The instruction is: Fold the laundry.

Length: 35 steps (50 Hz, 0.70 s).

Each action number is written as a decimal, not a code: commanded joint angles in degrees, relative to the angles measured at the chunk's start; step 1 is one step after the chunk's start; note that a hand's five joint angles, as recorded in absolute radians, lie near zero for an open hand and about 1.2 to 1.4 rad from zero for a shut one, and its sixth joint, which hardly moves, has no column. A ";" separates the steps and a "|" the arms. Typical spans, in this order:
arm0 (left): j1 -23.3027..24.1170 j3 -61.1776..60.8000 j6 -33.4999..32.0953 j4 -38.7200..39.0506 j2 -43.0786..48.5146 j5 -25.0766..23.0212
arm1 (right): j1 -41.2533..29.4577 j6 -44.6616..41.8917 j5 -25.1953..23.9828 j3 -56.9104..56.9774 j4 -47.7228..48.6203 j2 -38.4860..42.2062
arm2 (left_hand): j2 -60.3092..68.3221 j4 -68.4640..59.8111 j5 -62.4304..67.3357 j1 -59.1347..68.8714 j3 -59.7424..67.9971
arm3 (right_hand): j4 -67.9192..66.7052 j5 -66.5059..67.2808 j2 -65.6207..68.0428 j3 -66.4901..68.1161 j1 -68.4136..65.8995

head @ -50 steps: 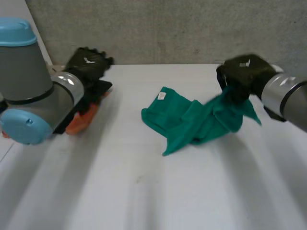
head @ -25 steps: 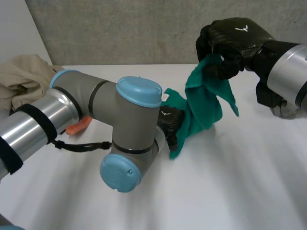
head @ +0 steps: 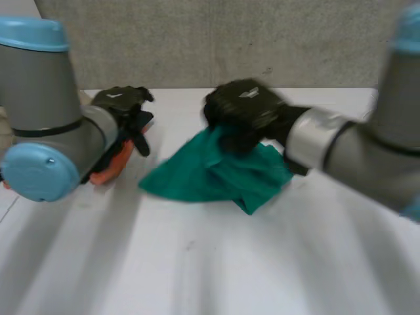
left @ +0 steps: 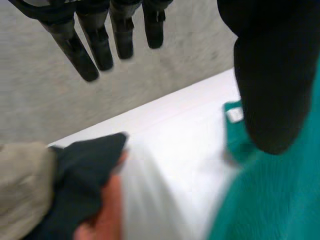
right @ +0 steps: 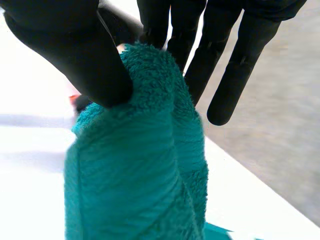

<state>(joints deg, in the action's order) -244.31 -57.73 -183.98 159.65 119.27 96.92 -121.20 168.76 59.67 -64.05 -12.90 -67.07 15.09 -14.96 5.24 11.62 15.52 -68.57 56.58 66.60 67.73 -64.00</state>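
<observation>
The teal towel (head: 210,177) lies bunched at the middle of the table (head: 197,262), with its 12 o'clock edge raised off the surface. The right hand (head: 244,113) has that raised edge: in the right wrist view the thumb (right: 75,55) presses a doubled fold of terry against nearly straight fingers (right: 240,65), a pinch and not a full wrap. The left hand (head: 119,105) sits at about 10 o'clock from the towel, its fingers (left: 100,45) straight and holding nothing. Under and beside that hand lie an orange cloth (head: 115,164), a dark cloth (left: 85,175) and a beige cloth (left: 22,190), all apart from the towel. Assessment: the towel looks light, soft and limp, with a looped pile that should give good friction. It will not hold a shape, so a single hold lets the rest drag and crumple. The sound hold is a corner or hemmed edge, ideally two adjacent corners, one per hand. The white tag (left: 233,115) probably marks a hem. The table is white, flat and smooth, so cloth should slide on it easily. There is open surface from 3 through 9 o'clock of the towel. A grey wall (head: 262,39) bounds the table at 12 o'clock.
</observation>
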 commanded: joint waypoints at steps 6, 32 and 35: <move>-7.85 -9.06 -4.72 4.09 -5.53 1.07 | -10.29 -13.02 5.53 18.69 -2.75 20.75 | -4.88 4.74 -5.03 -1.41 -5.31 | 58.57 -56.58 -56.60 -57.73 54.00; 18.78 -30.08 -38.82 22.72 -8.80 -1.30 | 12.03 -25.40 14.51 5.34 -18.66 9.15 | -1.01 0.88 -1.16 2.46 -1.44 | 47.64 -45.65 -45.67 -46.80 43.07; 19.22 -27.97 -43.03 26.15 -2.74 -0.34 | 12.91 -27.34 12.49 3.49 -15.85 11.25 | -1.68 1.54 -1.83 1.79 -2.11 | 47.29 -45.31 -45.33 -46.46 42.73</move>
<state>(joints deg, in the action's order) -227.66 -87.83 -220.02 180.74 107.07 95.14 -109.89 146.88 74.58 -57.48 -31.33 -58.94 11.45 -11.54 2.76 11.22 11.97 -16.96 7.35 17.15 17.06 -16.61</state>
